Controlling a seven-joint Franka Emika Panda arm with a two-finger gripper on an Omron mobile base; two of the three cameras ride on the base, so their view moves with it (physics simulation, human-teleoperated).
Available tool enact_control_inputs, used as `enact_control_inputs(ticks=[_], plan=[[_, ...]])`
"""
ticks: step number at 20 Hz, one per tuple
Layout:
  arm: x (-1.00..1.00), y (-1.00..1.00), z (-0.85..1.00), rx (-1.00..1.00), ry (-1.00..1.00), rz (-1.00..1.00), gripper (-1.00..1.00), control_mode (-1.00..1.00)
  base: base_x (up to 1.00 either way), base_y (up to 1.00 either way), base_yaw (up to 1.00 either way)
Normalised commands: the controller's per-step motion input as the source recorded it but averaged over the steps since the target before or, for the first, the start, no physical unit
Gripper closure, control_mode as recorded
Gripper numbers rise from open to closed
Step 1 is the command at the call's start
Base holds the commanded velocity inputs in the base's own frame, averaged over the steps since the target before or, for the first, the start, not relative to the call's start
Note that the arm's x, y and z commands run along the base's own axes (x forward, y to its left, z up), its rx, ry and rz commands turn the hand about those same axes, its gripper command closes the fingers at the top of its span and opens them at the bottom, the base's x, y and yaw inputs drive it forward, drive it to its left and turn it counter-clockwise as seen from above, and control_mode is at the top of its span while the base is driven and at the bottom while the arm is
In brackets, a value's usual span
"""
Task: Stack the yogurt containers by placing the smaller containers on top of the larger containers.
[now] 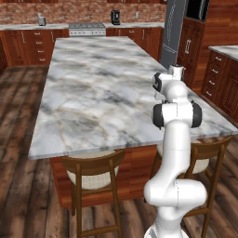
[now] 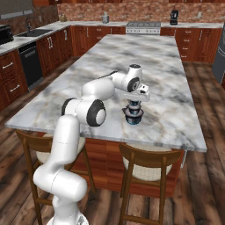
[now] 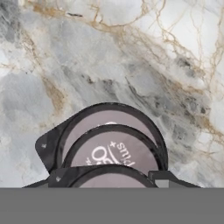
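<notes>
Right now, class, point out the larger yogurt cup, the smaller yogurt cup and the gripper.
larger yogurt cup [image 2: 133, 117]: right base view, side wall.
smaller yogurt cup [image 3: 114, 153]: hand view, pale lid.
gripper [image 2: 134, 105]: right base view, between fingertips.

You are looking at a long kitchen island with a grey-white veined marble top [image 1: 93, 93] over a red-brown wooden base. Two wooden stools with pale cushioned seats [image 1: 93, 174] are tucked under its near edge. Beyond the island, dark red wooden cabinets [image 1: 28, 46] line a brick wall, with a steel stove [image 1: 87, 29] between them and a small black coffee machine [image 1: 115, 17] on the counter. The floor is dark wooden planks [image 1: 18, 139].
</notes>
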Motion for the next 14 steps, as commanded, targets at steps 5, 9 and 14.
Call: enact_control_inputs(ticks=[5, 9, 14], plan=[[0.00, 0.00, -0.07, 0.00, 0.00, 0.00, 1.00, -1.00, 0.00, 0.00, 0.00], [0.01, 0.00, -0.11, 0.00, 0.00, 0.00, 1.00, -1.00, 0.00, 0.00, 0.00], [0.05, 0.00, -0.06, 0.00, -0.01, 0.00, 1.00, -1.00, 0.00, 0.00, 0.00]])
